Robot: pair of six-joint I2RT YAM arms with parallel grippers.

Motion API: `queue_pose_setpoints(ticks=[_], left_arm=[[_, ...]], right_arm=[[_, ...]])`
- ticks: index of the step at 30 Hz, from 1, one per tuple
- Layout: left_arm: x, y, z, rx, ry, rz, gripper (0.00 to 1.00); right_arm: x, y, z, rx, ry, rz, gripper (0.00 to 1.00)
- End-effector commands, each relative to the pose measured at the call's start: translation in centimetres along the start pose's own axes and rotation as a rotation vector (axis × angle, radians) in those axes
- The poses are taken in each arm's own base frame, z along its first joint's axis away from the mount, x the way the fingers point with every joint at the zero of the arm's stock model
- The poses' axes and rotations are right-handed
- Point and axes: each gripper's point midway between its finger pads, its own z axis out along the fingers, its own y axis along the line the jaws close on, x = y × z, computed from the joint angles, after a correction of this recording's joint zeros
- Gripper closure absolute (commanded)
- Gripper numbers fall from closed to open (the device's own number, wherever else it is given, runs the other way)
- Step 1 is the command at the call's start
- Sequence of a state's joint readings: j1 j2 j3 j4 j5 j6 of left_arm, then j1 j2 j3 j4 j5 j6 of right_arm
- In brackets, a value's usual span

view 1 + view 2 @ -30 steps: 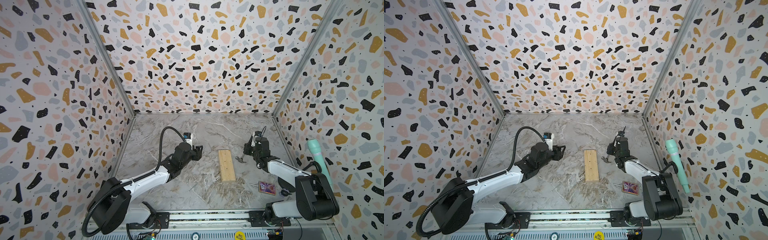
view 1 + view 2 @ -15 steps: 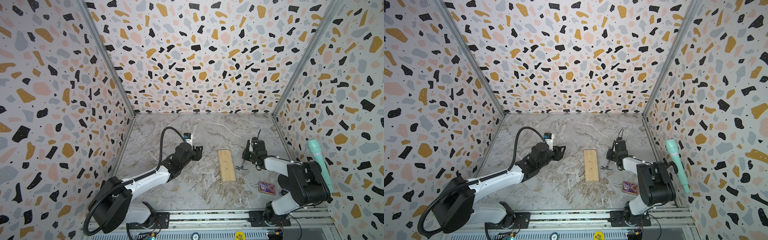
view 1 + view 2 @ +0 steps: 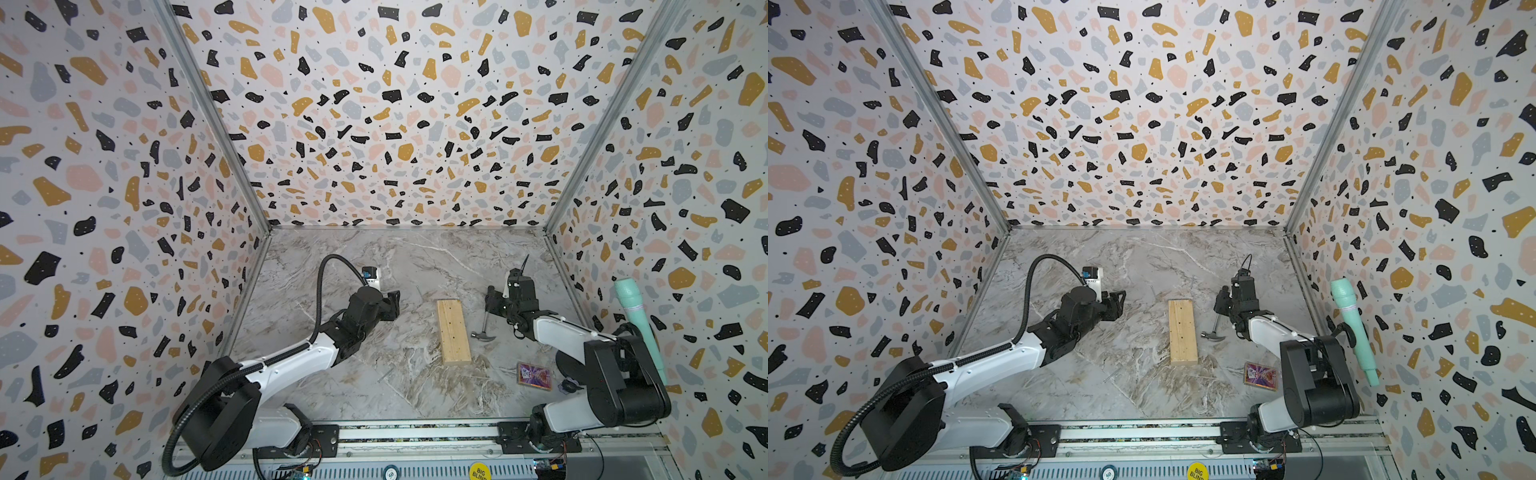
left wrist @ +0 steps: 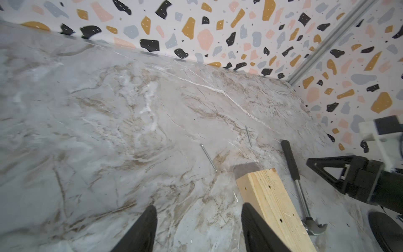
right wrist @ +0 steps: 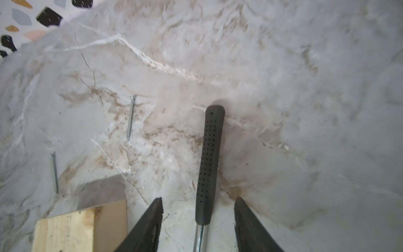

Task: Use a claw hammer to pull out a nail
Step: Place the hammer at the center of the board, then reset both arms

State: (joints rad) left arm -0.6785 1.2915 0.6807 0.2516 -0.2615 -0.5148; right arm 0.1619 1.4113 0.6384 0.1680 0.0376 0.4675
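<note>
While the claw hammer [image 3: 483, 328] lies flat on the marble table [image 3: 374, 257], the right gripper [image 3: 493, 302] hangs low over its black handle with the jaws spread apart. In the right wrist view the two dark fingers [image 5: 150, 220] stand on either side of the handle [image 5: 209, 161], with a clear gap on each side, so nothing is gripped. In both top views the hammer [image 3: 1213, 332] is just to the right of the wooden block [image 3: 453, 332], close to it but apart. Its silvery head and claw point toward the robot's base, and the handle points away toward the back wall.

The left gripper [image 3: 392, 303] is on the other side of the block [image 3: 1182, 332], well apart from the hammer. In the left wrist view its fingers [image 4: 144, 227] are spread wide over bare marble and hold nothing; the right-hand finger stands just beside the block's near corner [image 4: 270, 205].

Two loose nails [image 4: 208, 157] [image 4: 248, 136] lie flat on the table beyond the far end of the block. Small dark holes dot the top of the block. A small colourful card [image 3: 534, 376] lies near the right arm's base. A mint-green cylinder [image 3: 640, 324] is at the right wall, and I cannot tell whether it leans or hangs.
</note>
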Motion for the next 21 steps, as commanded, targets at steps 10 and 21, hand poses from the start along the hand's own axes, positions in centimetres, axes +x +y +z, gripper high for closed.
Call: queue_pose_setpoints(ticks=[10, 21], left_arm=[[-7.1, 16.8, -7.8, -0.697, -0.384, 0.089, 0.00], [-3.2, 24.1, -12.6, -0.885, -0.542, 0.055, 0.00]], right_arm=[[-7.4, -5.5, -6.9, 0.346, -0.386, -0.106, 0.01], [-6.8, -7.0, -6.9, 0.363, -0.579, -0.245, 0.01]])
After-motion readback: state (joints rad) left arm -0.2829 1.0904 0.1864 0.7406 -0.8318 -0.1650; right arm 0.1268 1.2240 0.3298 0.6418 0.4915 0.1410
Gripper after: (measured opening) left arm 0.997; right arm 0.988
